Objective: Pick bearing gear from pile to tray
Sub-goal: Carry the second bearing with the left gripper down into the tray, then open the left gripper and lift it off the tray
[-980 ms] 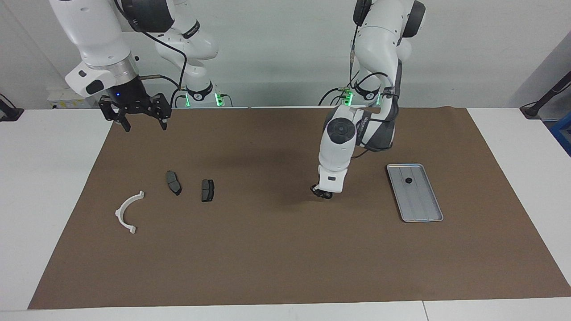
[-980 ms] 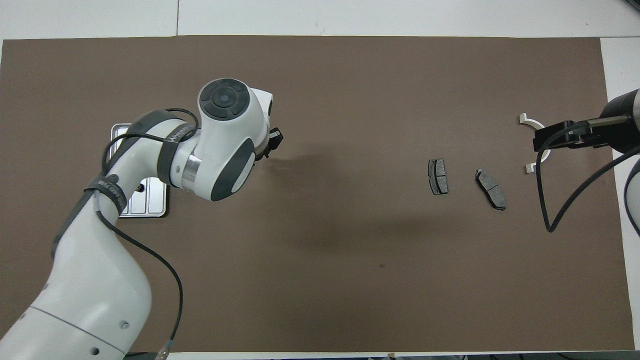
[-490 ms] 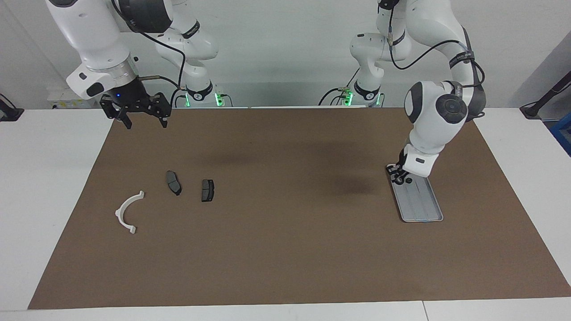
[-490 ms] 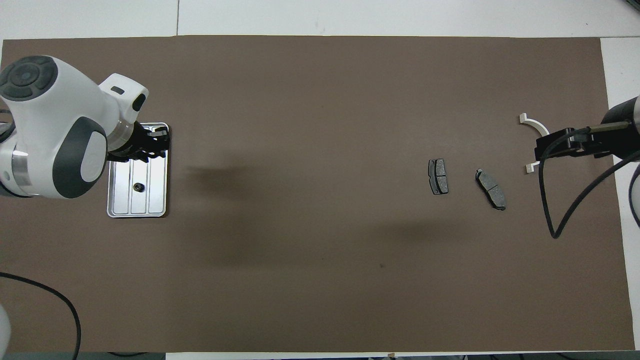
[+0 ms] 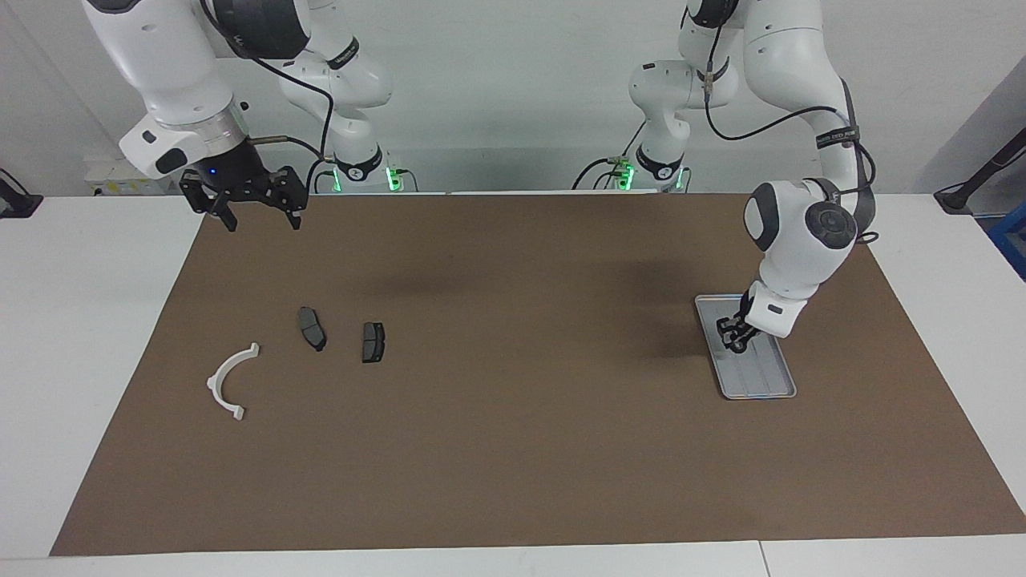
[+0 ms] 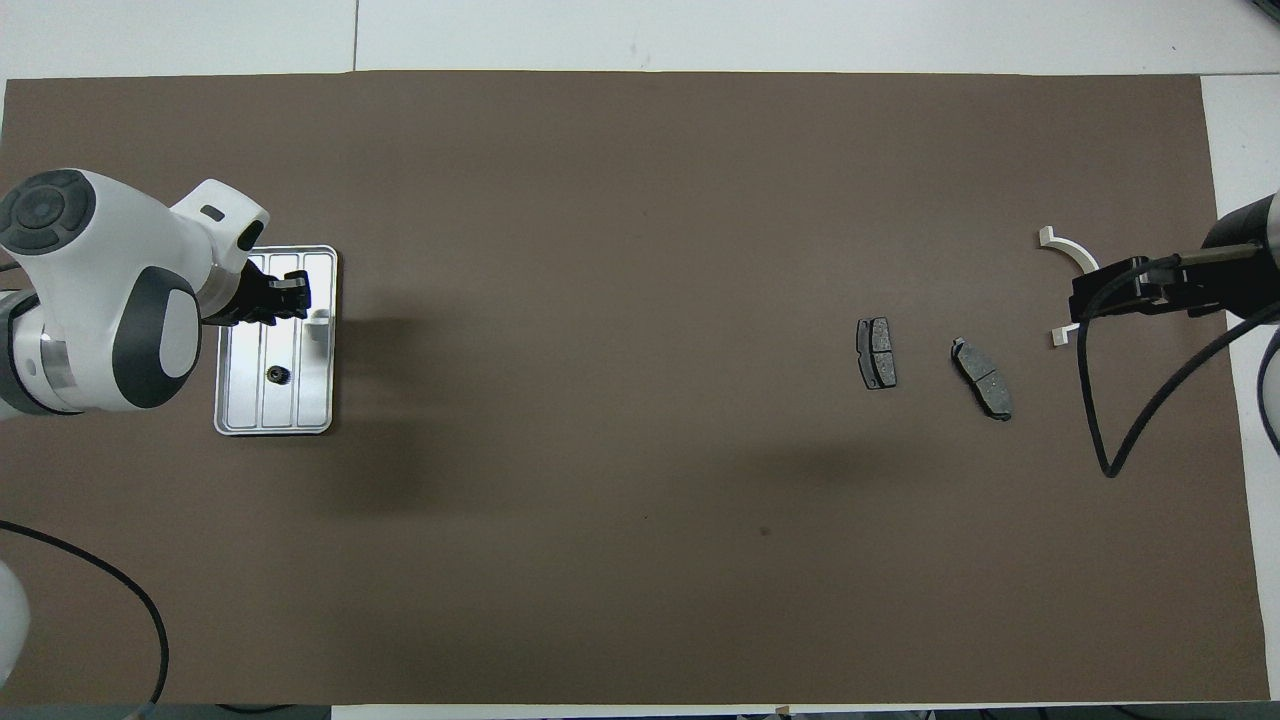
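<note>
- Right pincer (image 5: pixel 263 226): raised over the brown mat (image 5: pixel 513 449) at the right arm's end of the bench (image 5: pixel 80 320). Jaws spread, nothing between them. This arm waits.
- White half-ring bracket (image 5: pixel 224 383): lies flat on the mat, clear of everything else. Not the part wanted.
- Two brake pads (image 5: pixel 313 328) and (image 5: pixel 373 342): side by side, near each other but not touching, a little nearer to the robots than the bracket. No loose bearing gear shows among these pile parts.
- Left pincer (image 5: pixel 736 336): low over the tray (image 5: pixel 769 385). Cannot tell whether it is clenched or released, or whether it carries a gear.
- Tray: at the left arm's end of the mat. Contents seen from overhead: one bearing gear (image 6: pixel 275 374), small, black and round, in the middle lane, toward the end nearer to the robots. The rest of the tray floor is bare where it shows.
- Handling estimate, gear: light, stiff, not fragile. Round, so likely to roll or skid on the ridged metal. Best pinched across its outer rim, jaws nearly closed, and set down low rather than dropped.
</note>
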`<state>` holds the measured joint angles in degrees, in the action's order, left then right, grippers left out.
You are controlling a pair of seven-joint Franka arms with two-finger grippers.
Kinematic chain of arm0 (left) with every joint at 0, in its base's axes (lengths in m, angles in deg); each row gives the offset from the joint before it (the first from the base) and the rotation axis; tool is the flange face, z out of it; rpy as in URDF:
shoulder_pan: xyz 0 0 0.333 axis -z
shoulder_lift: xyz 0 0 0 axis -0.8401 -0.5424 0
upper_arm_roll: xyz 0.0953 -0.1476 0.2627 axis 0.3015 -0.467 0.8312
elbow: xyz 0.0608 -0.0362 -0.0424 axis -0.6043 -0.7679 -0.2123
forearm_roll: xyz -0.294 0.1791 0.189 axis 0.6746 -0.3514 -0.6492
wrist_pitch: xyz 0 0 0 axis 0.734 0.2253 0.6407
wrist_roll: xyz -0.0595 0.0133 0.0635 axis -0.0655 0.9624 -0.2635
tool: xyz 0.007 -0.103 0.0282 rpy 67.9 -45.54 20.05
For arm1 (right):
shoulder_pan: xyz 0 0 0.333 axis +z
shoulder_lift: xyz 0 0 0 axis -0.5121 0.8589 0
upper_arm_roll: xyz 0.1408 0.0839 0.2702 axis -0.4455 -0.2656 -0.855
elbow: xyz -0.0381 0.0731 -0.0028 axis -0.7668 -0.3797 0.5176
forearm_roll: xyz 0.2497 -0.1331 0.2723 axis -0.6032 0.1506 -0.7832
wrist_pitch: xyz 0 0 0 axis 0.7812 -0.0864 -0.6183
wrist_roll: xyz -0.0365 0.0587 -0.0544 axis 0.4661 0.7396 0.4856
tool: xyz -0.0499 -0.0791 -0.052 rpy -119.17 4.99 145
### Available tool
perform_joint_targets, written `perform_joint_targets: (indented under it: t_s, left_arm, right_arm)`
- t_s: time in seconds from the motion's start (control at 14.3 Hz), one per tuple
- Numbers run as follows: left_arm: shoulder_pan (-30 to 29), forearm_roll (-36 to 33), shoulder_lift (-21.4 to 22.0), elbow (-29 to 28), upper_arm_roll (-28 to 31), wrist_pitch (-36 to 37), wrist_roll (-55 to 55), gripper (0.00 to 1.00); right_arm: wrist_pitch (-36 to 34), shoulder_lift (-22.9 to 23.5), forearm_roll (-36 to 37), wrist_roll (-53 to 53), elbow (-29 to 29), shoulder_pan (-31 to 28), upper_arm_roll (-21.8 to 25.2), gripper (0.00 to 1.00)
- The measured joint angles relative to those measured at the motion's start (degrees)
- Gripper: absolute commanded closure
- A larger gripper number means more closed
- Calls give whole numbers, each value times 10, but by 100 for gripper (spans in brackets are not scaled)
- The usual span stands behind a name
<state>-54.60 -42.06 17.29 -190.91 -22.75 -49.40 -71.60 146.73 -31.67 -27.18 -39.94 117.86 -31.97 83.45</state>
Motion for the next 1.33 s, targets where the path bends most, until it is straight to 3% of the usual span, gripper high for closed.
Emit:
perform_joint_targets:
  t_s: [0.77, 0.84, 0.91, 0.98, 1.19, 1.33]
  left_arm:
    - [-18, 0, -27, -16, 0, -55, -21, 100]
    - [-18, 0, -27, -23, 0, -63, -22, 85]
    - [-21, 0, -27, -27, -1, -69, -23, 16]
    - [-24, 0, -27, -27, -1, -70, -26, 0]
    - [-34, 0, -26, -26, 0, -64, -35, 0]
    - [-37, 0, -11, -10, 0, -20, -36, 0]
  right_arm:
    - [-2, -11, 0, 0, 0, 3, -5, 0]
    - [-2, -11, 0, 0, 1, 5, -5, 0]
    - [-3, -11, 0, 0, 1, 7, -4, 0]
    - [-3, -11, 0, 0, 1, 8, -3, 0]
    - [-3, -11, 0, 0, 1, 8, 2, 0]
    - [-3, -11, 0, 0, 1, 8, 2, 0]
